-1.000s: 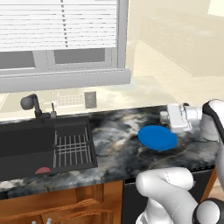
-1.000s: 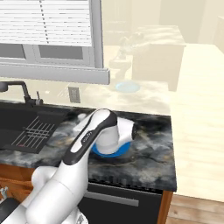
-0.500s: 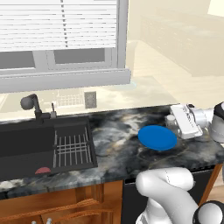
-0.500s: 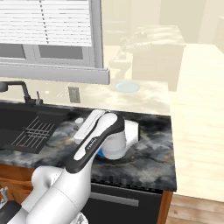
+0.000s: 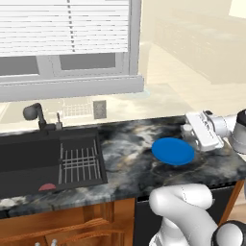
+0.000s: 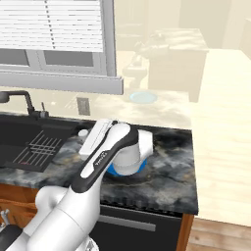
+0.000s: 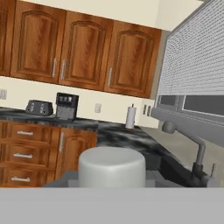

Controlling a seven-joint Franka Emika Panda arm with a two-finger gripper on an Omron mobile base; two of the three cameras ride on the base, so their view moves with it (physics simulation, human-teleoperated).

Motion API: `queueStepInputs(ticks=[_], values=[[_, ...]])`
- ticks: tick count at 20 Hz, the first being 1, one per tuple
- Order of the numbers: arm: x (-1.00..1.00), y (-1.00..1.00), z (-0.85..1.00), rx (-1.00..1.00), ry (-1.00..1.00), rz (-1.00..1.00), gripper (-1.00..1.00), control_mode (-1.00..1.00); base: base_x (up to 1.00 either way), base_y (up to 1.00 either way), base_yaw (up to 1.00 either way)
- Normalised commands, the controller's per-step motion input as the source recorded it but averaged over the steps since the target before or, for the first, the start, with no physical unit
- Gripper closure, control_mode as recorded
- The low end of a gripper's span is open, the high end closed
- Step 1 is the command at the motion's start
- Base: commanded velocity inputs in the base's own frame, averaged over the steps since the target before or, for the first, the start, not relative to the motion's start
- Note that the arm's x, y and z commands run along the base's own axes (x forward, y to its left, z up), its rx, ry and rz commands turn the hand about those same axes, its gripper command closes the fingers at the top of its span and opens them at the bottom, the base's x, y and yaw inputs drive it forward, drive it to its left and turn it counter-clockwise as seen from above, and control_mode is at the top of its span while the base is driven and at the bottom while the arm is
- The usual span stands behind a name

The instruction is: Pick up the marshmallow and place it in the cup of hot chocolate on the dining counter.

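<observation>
Flanking blue plate (image 5: 173, 151): black sink (image 5: 48, 161).

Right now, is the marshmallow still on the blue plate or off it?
Off it. The marshmallow sits right at the tool, raised beside the blue plate, whose visible surface is bare. Whether the fingers clamp it: cannot tell.

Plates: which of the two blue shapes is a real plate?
The deep blue plate on the dark marbled counter, right beside the tool; the pale blue one is only its reflection in the wall.
</observation>
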Motion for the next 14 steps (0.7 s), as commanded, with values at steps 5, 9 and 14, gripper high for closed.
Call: queueStepInputs(ticks=[5, 9, 14], values=[[0.00, 0.00, 0.00, 0.00, 0.00, 0.00, 1.00, 1.00, -0.39, 0.18, 0.00], [0.00, 0.00, 0.00, 0.00, 0.00, 0.00, 1.00, 1.00, -0.96, 0.62, 0.00], [0.00, 0.00, 0.00, 0.00, 0.00, 0.00, 1.00, 1.00, -1.00, 1.00, 0.01]])
